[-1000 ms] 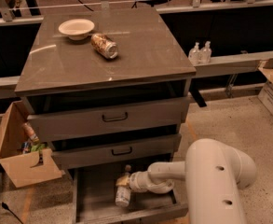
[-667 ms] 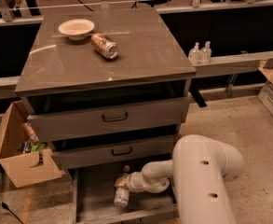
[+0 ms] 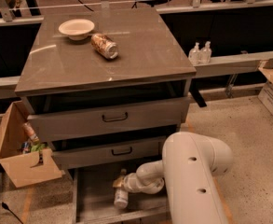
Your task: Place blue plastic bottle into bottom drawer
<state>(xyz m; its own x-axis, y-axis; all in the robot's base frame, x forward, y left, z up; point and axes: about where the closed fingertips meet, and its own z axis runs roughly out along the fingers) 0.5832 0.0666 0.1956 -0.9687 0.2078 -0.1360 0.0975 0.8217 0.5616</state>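
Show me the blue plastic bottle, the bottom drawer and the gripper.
blue plastic bottle (image 3: pixel 121 198): camera view, its lower end.
bottom drawer (image 3: pixel 92 195): camera view, bare floor left of the bottle.
gripper (image 3: pixel 119 182): camera view, its tip, at the bottle inside the drawer.

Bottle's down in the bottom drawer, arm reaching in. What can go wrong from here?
1. The hand sits just below the middle drawer front, so a straight lift may clip that front.
2. The blue plastic bottle does not look upright. Once let go, it may tip and roll across the bottom drawer floor.
3. The arm's thick link crowds the drawer's right front corner and may bump it when retracting.
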